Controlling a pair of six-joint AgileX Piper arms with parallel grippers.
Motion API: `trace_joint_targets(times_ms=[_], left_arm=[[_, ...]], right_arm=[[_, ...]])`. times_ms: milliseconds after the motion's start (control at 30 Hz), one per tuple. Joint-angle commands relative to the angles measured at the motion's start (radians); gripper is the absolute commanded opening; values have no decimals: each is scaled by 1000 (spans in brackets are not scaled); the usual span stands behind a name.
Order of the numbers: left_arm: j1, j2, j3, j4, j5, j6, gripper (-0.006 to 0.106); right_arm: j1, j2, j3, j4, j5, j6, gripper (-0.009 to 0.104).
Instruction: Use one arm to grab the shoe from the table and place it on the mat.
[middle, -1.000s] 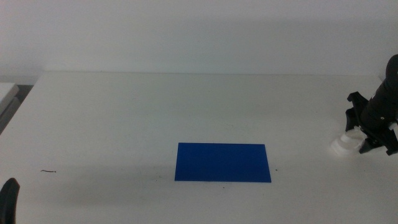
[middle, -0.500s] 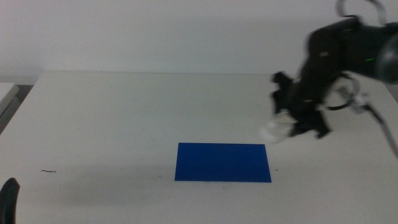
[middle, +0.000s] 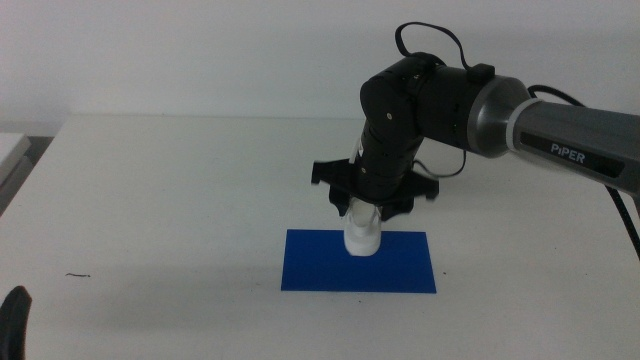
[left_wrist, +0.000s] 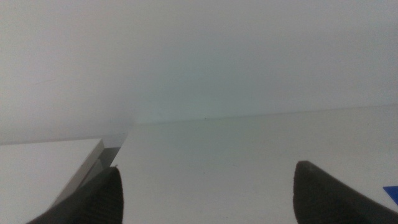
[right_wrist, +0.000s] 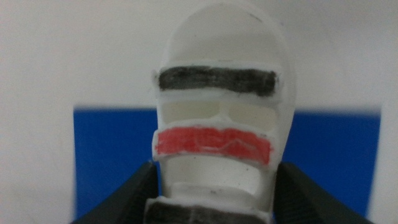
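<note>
Item one, the large plain white rectangular tabletop, on which we find a thin flat dark-blue rectangular mat lying near the middle, toward the near edge. Item two, the black and grey jointed robot arm with white "PiPER" lettering, which we see reaching in from the right and bending down over the mat. Item three, its black right gripper, which we record as clamped on the small white sandal-like shoe with dark and red straps; in the right wrist view the two dark jaws press against either side of the shoe at its heel end, the toe pointing away from the wrist. We place the shoe over the far edge of the mat, held roughly level in the gripper; we cannot tell whether its tip touches the mat. Item four, the left gripper, waiting at the near left corner, which we log in the left wrist view with its jaws spread wide and holding nothing.
</note>
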Motion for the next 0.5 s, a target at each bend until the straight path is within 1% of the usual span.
trace_joint_targets(times_ms=[0, 100, 200, 267, 300, 400, 433, 467], left_arm=[[0, 5, 0, -4, -12, -3, 94], [0, 5, 0, -4, -12, -3, 94], [0, 5, 0, -4, -12, -3, 94], [0, 5, 0, -4, -12, -3, 94], [0, 5, 0, -4, -12, -3, 94], [0, 5, 0, -4, -12, -3, 94], [0, 5, 0, -4, -12, -3, 94], [0, 5, 0, -4, -12, -3, 94]], right_arm=[[2, -5, -14, -15, -21, -376, -1], [2, -1, -14, -15, -23, -700, -1], [6, 1, -14, -21, -5, -923, -1], [12, 1, -14, -12, 3, -1119, -1], [15, 1, -12, 1, 8, -1306, -1], [21, 1, -12, 40, 71, -1716, -1], [23, 1, -12, 47, 91, -1797, -1], [23, 1, -8, 47, 92, -1833, -1]])
